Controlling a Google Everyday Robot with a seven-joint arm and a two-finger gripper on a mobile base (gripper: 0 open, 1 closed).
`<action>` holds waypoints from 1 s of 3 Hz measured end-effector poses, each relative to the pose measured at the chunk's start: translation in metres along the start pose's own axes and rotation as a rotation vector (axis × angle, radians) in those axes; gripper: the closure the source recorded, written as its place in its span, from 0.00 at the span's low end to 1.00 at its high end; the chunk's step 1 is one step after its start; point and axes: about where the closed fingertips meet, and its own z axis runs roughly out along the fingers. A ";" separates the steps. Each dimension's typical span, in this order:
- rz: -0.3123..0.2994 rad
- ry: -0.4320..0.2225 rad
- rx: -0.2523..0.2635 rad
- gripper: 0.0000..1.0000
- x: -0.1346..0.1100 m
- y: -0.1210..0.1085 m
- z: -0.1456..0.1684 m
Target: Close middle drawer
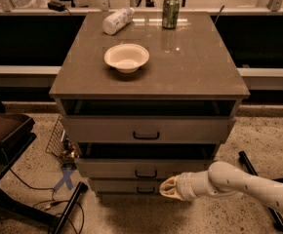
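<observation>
The middle drawer (180,168) is the second of three grey-beige fronts on the cabinet (205,77) and has a small black bar handle (145,173). It is pushed almost fully in, with a dark gap above its front. My gripper (169,188) is at the end of the white arm coming from the lower right. It sits low in front of the cabinet, just right of the handles, at the level of the lowest drawer (117,185) and the middle drawer's lower edge. The top drawer (190,129) stands slightly out.
A white bowl (127,57), a green can (170,11) and a lying white bottle (117,20) are on the cabinet top. A dark seat (5,130) and cables lie at the left. A blue tape cross (64,179) marks the floor. A black bar (258,186) lies at the right.
</observation>
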 end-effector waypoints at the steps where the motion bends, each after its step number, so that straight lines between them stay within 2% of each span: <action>1: -0.004 -0.029 0.030 1.00 0.004 -0.024 -0.002; 2: -0.005 -0.041 0.056 1.00 0.008 -0.052 -0.004; 3: 0.028 -0.027 0.065 1.00 0.031 -0.094 0.009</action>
